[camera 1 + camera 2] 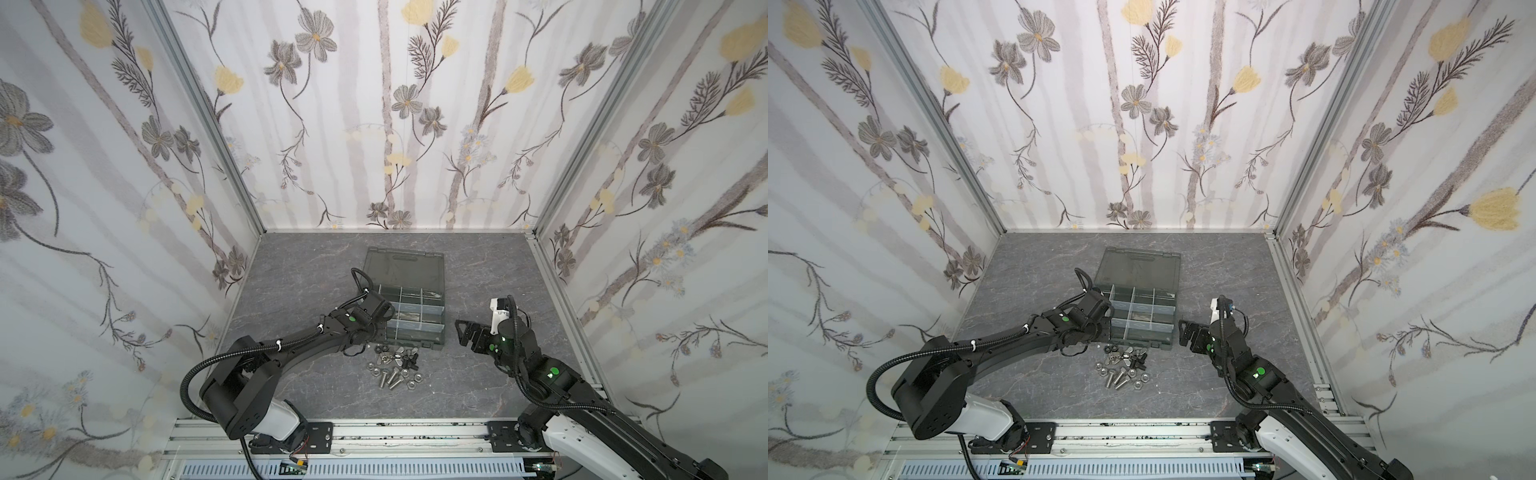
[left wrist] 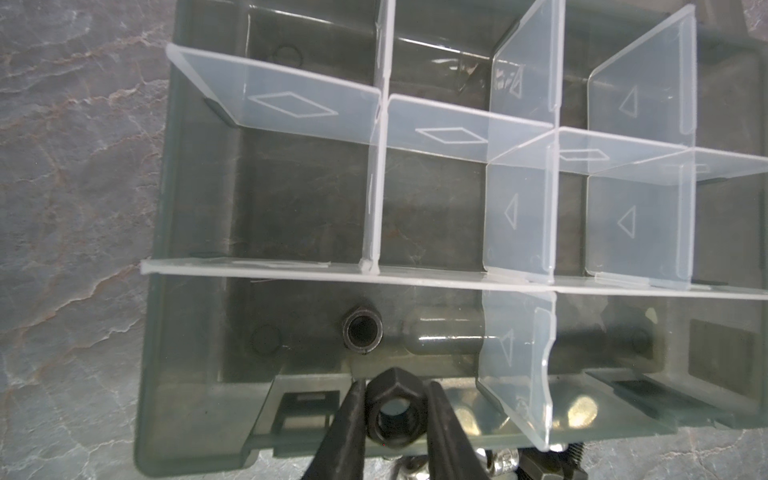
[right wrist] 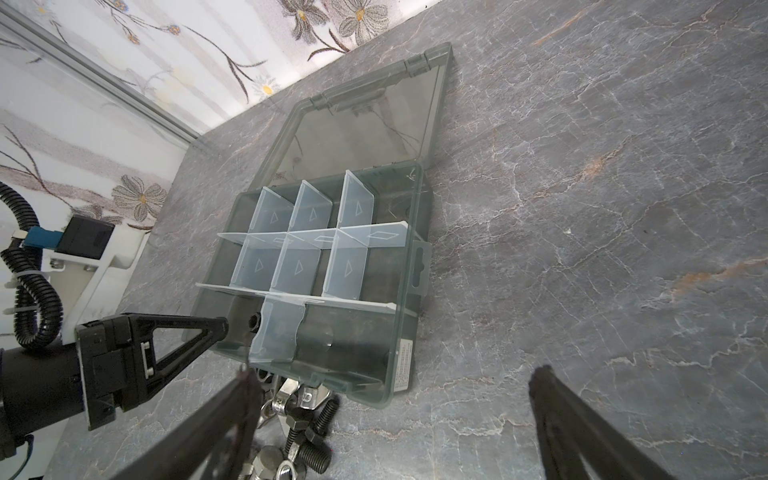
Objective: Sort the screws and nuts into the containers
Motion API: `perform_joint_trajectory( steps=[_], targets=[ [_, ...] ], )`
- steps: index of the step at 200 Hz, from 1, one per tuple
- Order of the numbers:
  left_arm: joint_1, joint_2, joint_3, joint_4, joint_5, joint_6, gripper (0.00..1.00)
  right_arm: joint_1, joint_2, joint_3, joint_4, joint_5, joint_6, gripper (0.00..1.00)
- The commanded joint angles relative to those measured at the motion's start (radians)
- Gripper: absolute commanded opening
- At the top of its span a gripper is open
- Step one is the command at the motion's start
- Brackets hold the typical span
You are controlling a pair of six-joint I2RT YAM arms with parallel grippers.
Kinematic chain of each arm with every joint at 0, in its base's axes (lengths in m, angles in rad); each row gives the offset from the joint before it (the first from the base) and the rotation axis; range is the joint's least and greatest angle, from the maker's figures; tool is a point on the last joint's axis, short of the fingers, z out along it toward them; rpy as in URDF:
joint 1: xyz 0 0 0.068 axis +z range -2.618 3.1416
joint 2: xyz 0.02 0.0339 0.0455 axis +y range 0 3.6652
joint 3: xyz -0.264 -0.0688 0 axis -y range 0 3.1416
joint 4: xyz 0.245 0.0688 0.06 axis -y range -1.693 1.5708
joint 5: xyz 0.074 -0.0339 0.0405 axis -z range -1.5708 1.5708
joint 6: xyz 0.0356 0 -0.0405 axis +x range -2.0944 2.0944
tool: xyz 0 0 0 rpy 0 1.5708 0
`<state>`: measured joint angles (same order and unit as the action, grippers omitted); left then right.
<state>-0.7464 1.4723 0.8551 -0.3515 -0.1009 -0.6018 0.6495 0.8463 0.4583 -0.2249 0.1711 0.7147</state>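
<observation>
Pinching a black nut [image 2: 392,411] between the left fingers [image 2: 353,415], parted only narrowly and close against its flats, in the air above the 8 o'clock corner of the organiser case [image 2: 187,436]. Beneath, on the floor of the nearest left one of the containers [image 2: 291,307], a second black nut [image 2: 361,330]. Spread wide and holding nothing, the right fingers [image 3: 216,419], hovering over the worktop [image 1: 311,270] at 3 o'clock of the case, apart from it. At 6 o'clock of the case, just beside its front wall, the screws [image 1: 392,379] and the nuts [image 1: 370,365] mixed in one loose cluster on the worktop. At 12 o'clock, the smoky lid [image 1: 405,266] folded back flat.
</observation>
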Motion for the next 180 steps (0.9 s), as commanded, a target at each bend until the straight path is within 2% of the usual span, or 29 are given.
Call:
perform_joint_trajectory(
  steps=[1, 44, 180],
  targets=[
    [0.002, -0.007, -0.005, 0.003, -0.019, 0.001, 0.29, 0.001, 0.0, 0.007, 0.006, 0.015, 0.014, 1.0],
    [0.002, -0.01, -0.011, 0.005, -0.02, -0.003, 0.31, 0.0, 0.005, 0.011, 0.005, 0.012, 0.012, 1.0],
    [0.001, -0.077, -0.054, 0.005, 0.02, -0.049, 0.31, 0.001, 0.013, 0.012, 0.005, 0.011, 0.014, 1.0]
  ],
)
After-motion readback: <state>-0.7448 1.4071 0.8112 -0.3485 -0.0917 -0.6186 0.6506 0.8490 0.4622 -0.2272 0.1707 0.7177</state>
